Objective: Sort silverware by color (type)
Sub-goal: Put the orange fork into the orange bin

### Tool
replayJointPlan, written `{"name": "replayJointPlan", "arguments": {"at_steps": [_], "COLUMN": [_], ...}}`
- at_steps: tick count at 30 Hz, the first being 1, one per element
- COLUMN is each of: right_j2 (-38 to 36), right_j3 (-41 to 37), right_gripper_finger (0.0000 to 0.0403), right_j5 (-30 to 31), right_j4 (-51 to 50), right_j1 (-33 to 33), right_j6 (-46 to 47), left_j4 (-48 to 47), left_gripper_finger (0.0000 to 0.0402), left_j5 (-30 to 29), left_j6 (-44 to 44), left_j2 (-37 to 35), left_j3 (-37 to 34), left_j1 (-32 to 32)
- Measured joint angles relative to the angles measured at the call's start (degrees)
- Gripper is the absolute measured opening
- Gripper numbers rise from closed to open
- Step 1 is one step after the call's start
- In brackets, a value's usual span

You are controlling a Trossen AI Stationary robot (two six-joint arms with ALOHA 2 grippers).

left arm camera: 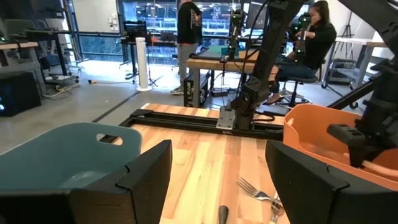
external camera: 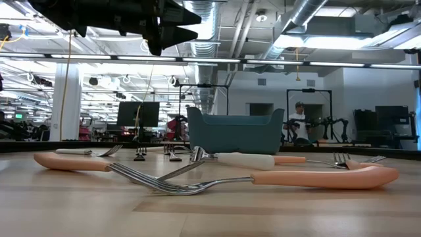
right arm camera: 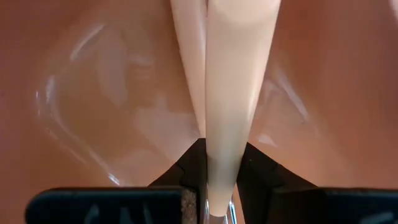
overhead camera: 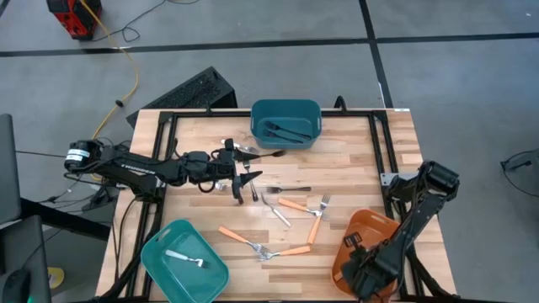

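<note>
- The left end effector [overhead camera: 244,185] hangs over the middle of the counter [overhead camera: 194,151], its dark fingers [left arm camera: 146,180] spread wide with nothing between them.
- Near the front left corner a light teal bin [overhead camera: 160,261] holds a white utensil [overhead camera: 185,258].
- Just beside the left end effector, toward the back, a few silver pieces [overhead camera: 240,150] lie on the wood, close to the dark teal bin [overhead camera: 286,108] at the back edge; that bin holds dark utensils [overhead camera: 285,131].
- In the middle of the counter loose silverware is scattered: an orange-handled fork [overhead camera: 238,239] toward the front, another orange-handled one [overhead camera: 290,251] touching it at the heads, a white-handled fork [overhead camera: 274,209], a dark-handled piece [overhead camera: 290,190], and two more orange-handled forks [overhead camera: 305,207] lying crossed near each other.
- From the low view, two orange-handled forks [external camera: 316,178] lie nearest with heads overlapping, and a white-handled piece [external camera: 243,160] lies behind them.
- At the front right, the right end effector [overhead camera: 364,268] is down inside the orange bin [overhead camera: 370,225], its fingers [right arm camera: 186,171] pinching a pale orange handle [right arm camera: 233,93] that reaches away over the bin's floor.
</note>
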Motion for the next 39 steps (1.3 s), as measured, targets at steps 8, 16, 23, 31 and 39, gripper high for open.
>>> {"name": "replayJointPlan", "arguments": {"at_steps": [8, 16, 23, 31, 39], "right_j2": [-5.0, -6.7, -6.7, -6.7, -6.6], "right_j3": [-6.3, -9.3, -9.3, -9.3, -9.3], "right_gripper_finger": [0.0084, 0.0084, 0.0084, 0.0084, 0.0142], "right_j5": [0.0, -0.2, -2.2, -3.3, -3.3], "right_j4": [3.5, 7.4, 5.5, 5.4, 5.9], "right_j1": [0.1, 0.1, 0.1, -1.5, -1.9], "right_j6": [3.6, 1.9, -5.2, -7.5, -7.5], "left_j4": [0.0, 0.0, -0.2, -0.3, -0.3], "left_gripper_finger": [0.0244, 0.0244, 0.0244, 0.0244, 0.0244], "left_j5": [0.0, 0.0, 0.0, 0.0, 0.0], "left_j6": [0.4, 0.7, 0.7, 1.2, 1.4], "left_j2": [0.0, 0.0, 0.0, 0.0, 0.0], "left_j3": [0.0, 0.0, 0.0, 0.0, 0.0], "left_j1": [0.1, 0.1, 0.1, 0.1, 0.1]}}
